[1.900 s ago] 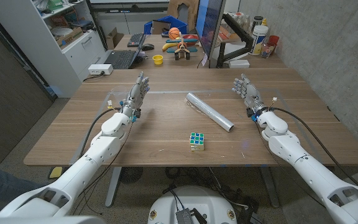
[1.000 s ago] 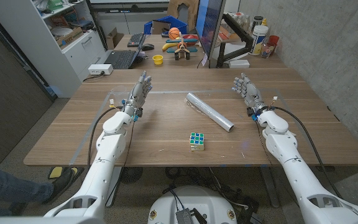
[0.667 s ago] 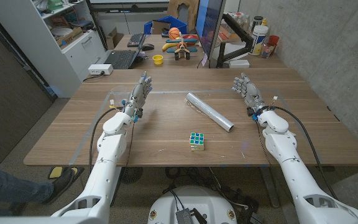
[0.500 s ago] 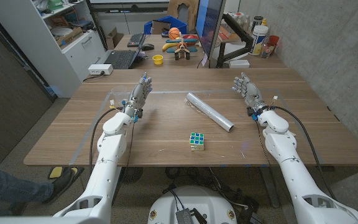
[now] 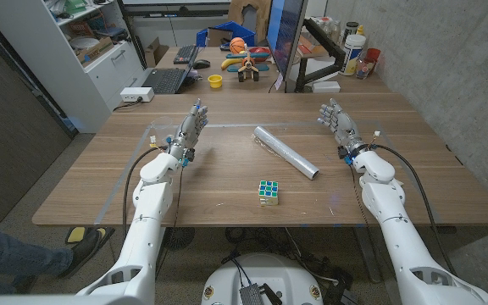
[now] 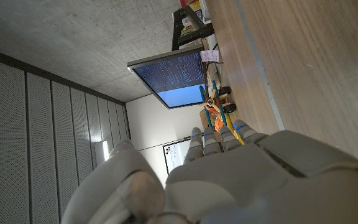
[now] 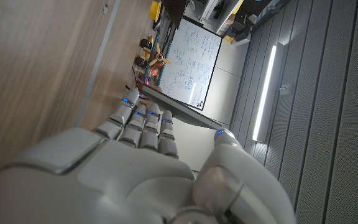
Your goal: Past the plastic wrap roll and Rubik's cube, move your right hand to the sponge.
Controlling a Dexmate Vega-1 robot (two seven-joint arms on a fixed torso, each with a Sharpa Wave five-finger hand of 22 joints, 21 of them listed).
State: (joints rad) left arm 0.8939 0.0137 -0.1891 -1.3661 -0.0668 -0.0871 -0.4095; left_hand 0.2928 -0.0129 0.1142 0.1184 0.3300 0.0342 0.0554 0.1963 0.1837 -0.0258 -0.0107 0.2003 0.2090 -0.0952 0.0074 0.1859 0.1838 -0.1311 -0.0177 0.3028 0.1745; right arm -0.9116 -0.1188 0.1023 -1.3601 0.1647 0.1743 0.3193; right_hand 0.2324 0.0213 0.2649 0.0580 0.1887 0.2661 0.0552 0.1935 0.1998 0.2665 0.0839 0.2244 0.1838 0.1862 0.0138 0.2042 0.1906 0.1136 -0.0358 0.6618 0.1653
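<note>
A silver plastic wrap roll (image 5: 285, 152) lies slantwise at the middle of the wooden table (image 5: 227, 182). A Rubik's cube (image 5: 268, 191) sits in front of it, nearer me. My right hand (image 5: 335, 121) stands at the table's right, fingers apart and holding nothing, to the right of the roll's far end. Over on the left side my left hand (image 5: 190, 127) is held open too, well clear of both objects. The palm side of each hand appears in its own wrist view, the left hand (image 6: 229, 177) and the right hand (image 7: 129, 168), with nothing held. I see no sponge.
Behind the table a second desk carries a keyboard (image 5: 164, 80), a yellow cup (image 5: 215, 81), colourful toys (image 5: 246, 61) and a monitor (image 5: 288, 42). Bottles (image 5: 356, 51) stand at the back right. A white shelf unit (image 5: 87, 42) is at the left. A person's leg and shoe (image 5: 24, 254) show at bottom left.
Both arms have drawn slightly inward; the hands stay almost where they were. The roll and cube have not moved. A person's leg and shoe are still at bottom left.
</note>
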